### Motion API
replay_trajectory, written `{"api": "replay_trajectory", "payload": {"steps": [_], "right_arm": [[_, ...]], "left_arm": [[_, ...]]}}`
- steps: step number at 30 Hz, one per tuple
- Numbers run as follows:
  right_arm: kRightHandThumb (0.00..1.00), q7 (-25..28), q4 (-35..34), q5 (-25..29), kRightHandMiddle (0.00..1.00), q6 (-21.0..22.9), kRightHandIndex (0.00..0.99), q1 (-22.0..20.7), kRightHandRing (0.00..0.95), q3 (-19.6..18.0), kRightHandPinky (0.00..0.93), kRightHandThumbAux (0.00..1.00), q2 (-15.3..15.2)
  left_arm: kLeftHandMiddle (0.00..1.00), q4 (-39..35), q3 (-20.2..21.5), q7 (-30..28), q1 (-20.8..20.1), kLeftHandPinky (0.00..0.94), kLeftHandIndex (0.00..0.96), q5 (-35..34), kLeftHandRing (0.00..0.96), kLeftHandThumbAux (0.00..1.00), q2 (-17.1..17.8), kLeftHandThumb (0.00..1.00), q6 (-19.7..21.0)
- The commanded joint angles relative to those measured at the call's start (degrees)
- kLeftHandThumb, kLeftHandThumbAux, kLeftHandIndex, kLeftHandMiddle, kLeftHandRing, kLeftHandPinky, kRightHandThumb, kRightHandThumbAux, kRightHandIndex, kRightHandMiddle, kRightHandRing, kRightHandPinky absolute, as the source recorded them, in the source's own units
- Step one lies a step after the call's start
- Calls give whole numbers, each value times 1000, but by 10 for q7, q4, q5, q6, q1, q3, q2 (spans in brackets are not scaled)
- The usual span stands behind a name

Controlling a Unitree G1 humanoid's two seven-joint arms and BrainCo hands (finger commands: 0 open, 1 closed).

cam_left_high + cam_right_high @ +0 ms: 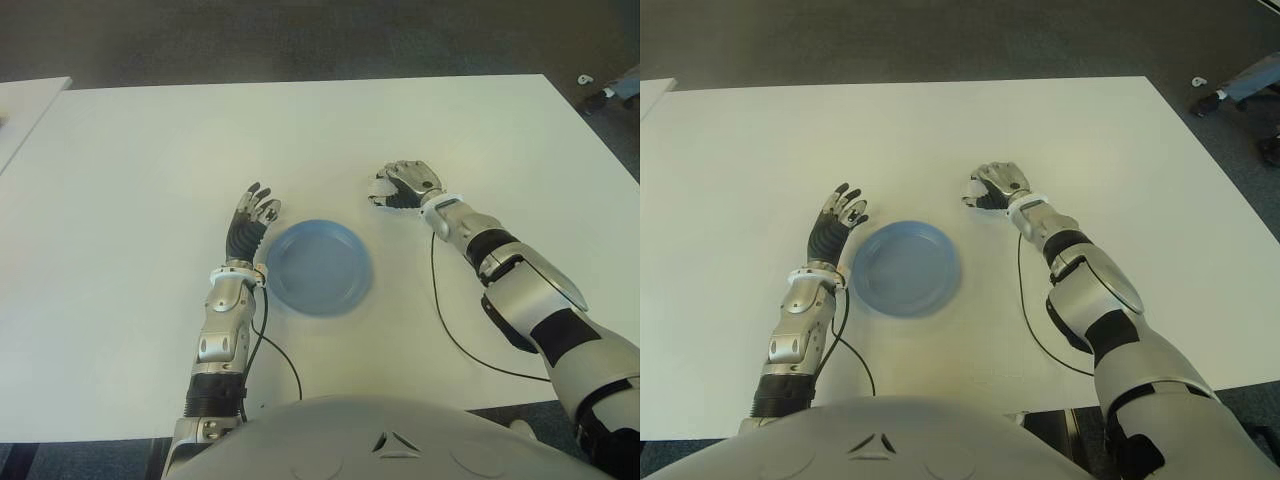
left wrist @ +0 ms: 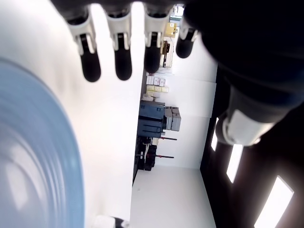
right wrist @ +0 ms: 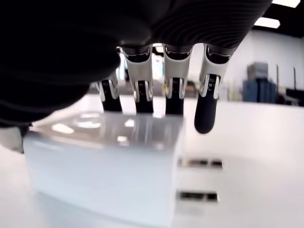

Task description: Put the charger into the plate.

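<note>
The charger (image 3: 104,166), a white block with two prongs, stands on the white table (image 1: 150,150). My right hand (image 1: 400,185) is curled over it; its fingers (image 3: 142,85) reach down the far side and the thumb sits at the near corner. In the eye views only a white bit of the charger (image 1: 379,186) shows at the fingertips. The blue plate (image 1: 318,268) lies to the left of that hand and nearer to me, with nothing in it. My left hand (image 1: 252,218) shows at the plate's left rim, fingers (image 2: 122,57) straight and spread, holding nothing.
A thin black cable (image 1: 450,330) runs along the table beside my right forearm, and another (image 1: 285,365) loops by the left forearm. A second white table (image 1: 25,100) shows at the far left. Dark floor lies beyond the table's far edge.
</note>
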Motion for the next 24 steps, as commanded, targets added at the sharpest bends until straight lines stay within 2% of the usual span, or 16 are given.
{"api": "replay_trajectory", "payload": {"steps": [1, 11, 24], "right_arm": [[375, -106, 9, -48, 802, 25, 638, 11, 806, 36, 853, 468, -5], [291, -171, 19, -73, 852, 45, 738, 4, 854, 56, 881, 567, -5], [282, -202, 19, -84, 858, 42, 744, -5, 861, 66, 882, 623, -7]], "left_arm": [[139, -4, -1, -1, 8, 213, 52, 0, 162, 576, 2, 64, 14], [133, -1, 0, -2, 5, 194, 52, -1, 152, 573, 2, 75, 18], [141, 1, 0, -5, 4, 210, 57, -2, 160, 573, 2, 72, 14]]}}
